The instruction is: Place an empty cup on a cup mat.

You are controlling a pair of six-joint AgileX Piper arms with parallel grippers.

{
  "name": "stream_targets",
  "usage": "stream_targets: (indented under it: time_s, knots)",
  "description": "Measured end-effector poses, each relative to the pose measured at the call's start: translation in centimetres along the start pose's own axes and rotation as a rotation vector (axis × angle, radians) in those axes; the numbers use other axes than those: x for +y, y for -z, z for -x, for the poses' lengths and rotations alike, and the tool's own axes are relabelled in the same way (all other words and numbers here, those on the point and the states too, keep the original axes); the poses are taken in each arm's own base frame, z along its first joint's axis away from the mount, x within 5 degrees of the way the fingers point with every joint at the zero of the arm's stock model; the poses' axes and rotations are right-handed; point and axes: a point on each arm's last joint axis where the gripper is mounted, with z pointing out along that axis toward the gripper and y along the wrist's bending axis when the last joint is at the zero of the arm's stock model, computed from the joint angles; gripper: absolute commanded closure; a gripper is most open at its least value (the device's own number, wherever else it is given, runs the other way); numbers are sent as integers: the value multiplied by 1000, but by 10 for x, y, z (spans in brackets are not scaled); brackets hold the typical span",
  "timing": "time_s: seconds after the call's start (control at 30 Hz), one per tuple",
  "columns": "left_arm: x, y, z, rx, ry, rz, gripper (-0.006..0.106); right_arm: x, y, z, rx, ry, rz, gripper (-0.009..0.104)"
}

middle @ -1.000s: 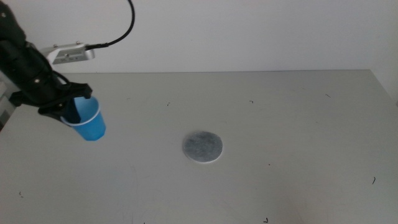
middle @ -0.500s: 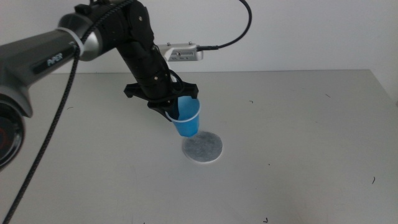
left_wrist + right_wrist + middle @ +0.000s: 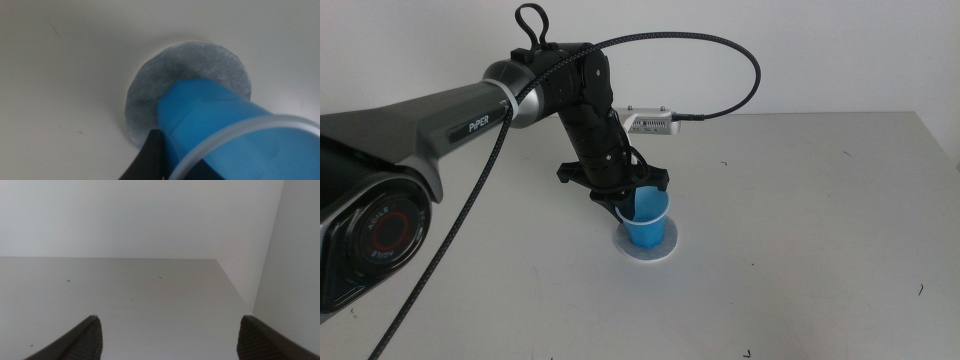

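Note:
The blue cup [image 3: 648, 224] is upright with its base over the middle of the round grey cup mat [image 3: 667, 250]. I cannot tell whether it touches the mat or hangs just above it. My left gripper [image 3: 628, 204] reaches in from the left and is shut on the cup's rim at its left side. In the left wrist view the cup [image 3: 215, 117] covers part of the mat [image 3: 200, 57], and one dark jaw shows beside the cup wall. My right gripper [image 3: 167, 337] is open and empty, out of the middle view.
The grey table [image 3: 800, 200] carries only small dark specks around the mat. The left arm's black cable [image 3: 720, 60] loops above the wrist. The table's right edge [image 3: 235, 287] meets a white wall in the right wrist view.
My left arm has carried the cup from the table's far left to the right and lowered it over the mat. The mat has not moved.

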Motion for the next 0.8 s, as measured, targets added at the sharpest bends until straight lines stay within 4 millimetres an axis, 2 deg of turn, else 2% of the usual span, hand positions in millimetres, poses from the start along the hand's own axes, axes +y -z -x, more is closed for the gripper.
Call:
stream_targets:
  time_s: [0.07,0.17,0.27,0.43,0.53,0.63,0.8]
  knots:
    - [0,-1,0,1,-1,2,90,0,0,0,0,0,0,1]
    - [1,-2,1,-1,-3,9,72,0,0,0,0,0,0,1]
    - [2,-2,1,-3,-5,13,46,0,0,0,0,0,0,1]
    - [1,0,1,1,-14,17,-5,0,0,0,0,0,0,1]
    - [-1,8,3,10,-34,14,-5,0,0,0,0,0,0,1]
    - [-5,25,11,-28,-57,8,-5,0,0,0,0,0,0,1]
    - [-13,75,23,-176,-88,-3,-5,0,0,0,0,0,0,1]
